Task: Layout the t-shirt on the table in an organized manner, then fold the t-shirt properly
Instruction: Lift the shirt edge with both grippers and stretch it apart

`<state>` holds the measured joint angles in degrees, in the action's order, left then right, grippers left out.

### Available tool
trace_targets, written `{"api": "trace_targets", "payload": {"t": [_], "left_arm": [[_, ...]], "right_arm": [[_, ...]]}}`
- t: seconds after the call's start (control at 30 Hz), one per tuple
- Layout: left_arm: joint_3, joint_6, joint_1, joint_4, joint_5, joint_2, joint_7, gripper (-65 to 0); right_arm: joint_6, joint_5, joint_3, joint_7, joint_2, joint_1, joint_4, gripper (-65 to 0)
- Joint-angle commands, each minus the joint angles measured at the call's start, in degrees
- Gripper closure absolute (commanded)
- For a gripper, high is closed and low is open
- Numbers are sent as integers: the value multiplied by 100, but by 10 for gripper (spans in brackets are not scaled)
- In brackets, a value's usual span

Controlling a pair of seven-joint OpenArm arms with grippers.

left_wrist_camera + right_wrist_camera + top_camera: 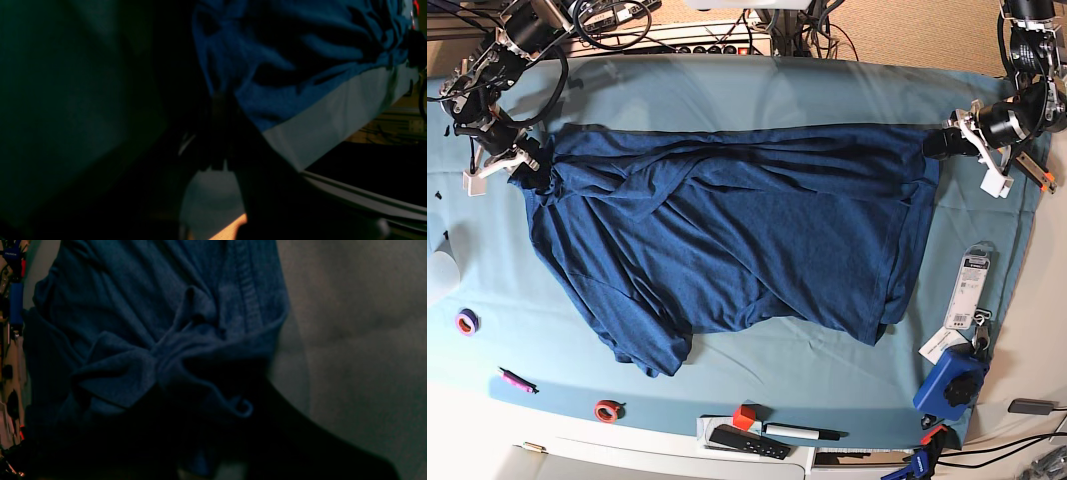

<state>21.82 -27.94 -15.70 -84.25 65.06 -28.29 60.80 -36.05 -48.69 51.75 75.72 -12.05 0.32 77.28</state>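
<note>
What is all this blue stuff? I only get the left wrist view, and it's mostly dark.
Observer: It's a t-shirt. The base view shows it spread wide across the table, with many wrinkles.
Operator: Is anything holding it?
Observer: Yes. The left pincer is shut on one top corner, at the base view's right.
Operator: And the other end?
Observer: The right pincer grips the opposite top corner. The right wrist view shows fabric bunched up there.
</note>
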Motion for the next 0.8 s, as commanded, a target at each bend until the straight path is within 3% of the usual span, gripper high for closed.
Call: {"api": "trace_targets", "payload": {"t": [0.0,0.27,0.77], "left_arm": [[9,87,-46,-7,-74,-81,70,0],[11,-160,-66,-20,533,-385,444,0],[11,-168,-448,-31,616,-863,444,0]], "right_arm": [[-44,28,7,96,-98,33,83,0],[-162,-516,13,428,-225,31,87,0],[-57,-1252,24,428,-699,-739,118,0]]}}
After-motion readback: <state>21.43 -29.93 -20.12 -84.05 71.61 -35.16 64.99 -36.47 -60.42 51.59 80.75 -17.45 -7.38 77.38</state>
